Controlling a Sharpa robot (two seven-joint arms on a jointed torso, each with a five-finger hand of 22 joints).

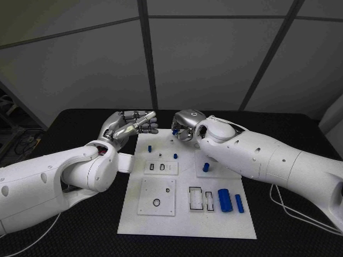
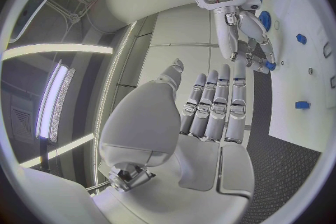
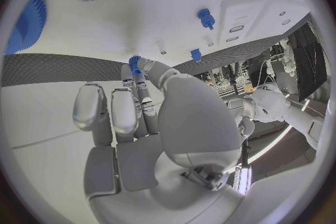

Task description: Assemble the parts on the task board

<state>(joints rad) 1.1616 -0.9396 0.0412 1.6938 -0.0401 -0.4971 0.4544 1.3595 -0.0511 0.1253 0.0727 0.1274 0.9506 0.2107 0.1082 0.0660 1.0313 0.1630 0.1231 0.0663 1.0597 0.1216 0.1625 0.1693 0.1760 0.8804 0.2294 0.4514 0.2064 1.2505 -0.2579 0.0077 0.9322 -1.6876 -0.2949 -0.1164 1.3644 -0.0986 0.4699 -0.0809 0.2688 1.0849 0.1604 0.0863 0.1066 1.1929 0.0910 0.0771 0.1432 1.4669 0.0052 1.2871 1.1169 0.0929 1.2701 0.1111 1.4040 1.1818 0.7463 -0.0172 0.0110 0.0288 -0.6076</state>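
Note:
The white task board (image 1: pixel 187 214) lies in the middle of the black table. My right hand (image 1: pixel 188 124) hovers over the board's far edge and pinches a small blue part (image 1: pixel 175 131) at its fingertips; the part (image 3: pixel 134 63) also shows in the right wrist view, just above the board (image 3: pixel 175 11). My left hand (image 1: pixel 133 124) is raised beside the board's far left corner, fingers stretched out (image 2: pixel 213 106), holding nothing. Blue pegs (image 1: pixel 152 149) (image 1: pixel 175 156) stand on the far part of the board. A blue cylinder (image 1: pixel 225 200) and a thinner blue bar (image 1: pixel 239 203) lie near the right side.
Another blue piece (image 1: pixel 206 167) sits right of the board's middle, close under my right forearm. A blue toothed part (image 3: pixel 28 22) lies on the board. Rectangular recesses (image 1: pixel 195 197) and a ring-marked plate (image 1: pixel 157 202) take up the near half. Cables (image 1: pixel 283 206) trail on the table at right.

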